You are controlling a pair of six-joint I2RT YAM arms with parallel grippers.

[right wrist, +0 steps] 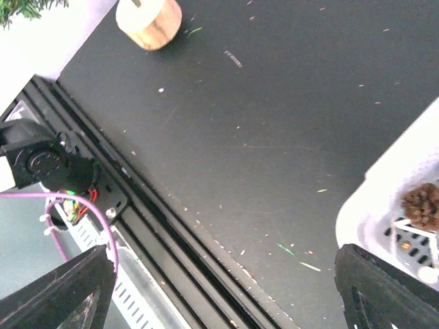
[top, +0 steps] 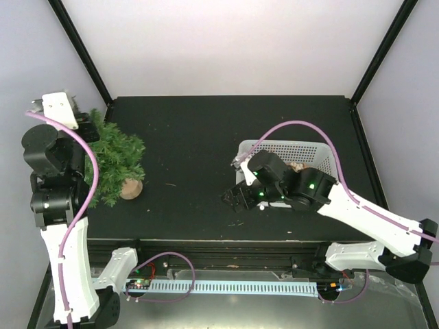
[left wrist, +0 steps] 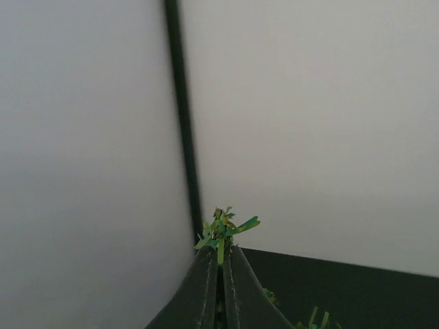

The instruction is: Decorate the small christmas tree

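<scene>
The left gripper (left wrist: 221, 251) has its 2 fingers (left wrist: 204, 291) pressed together. They pinch a tuft of green needles that sticks up past the tips, which is the top of the small christmas tree (top: 115, 159). In the top view the tree leans over. Its crown points up toward that gripper, its stump base (top: 130, 187) is down on the black table (top: 206, 130), and the bristly branches spread between the 2. The tree is well apart from the white basket (top: 288, 152), far off to the basket's left at the table's left edge.

The right gripper (right wrist: 219, 264) has its jaws wide apart with nothing between them. Its 2 dark fingertips (right wrist: 62, 288) show at the lower corners of the wrist view, with bare table and the front rail in the gap. This gripper is just beside the basket's near-left corner and points away from the basket toward the tree. It is well apart from the stump, which sits at the top edge of the right wrist view. Inside the basket, near its wall, lies 1 brown pine cone (right wrist: 420, 205).
</scene>
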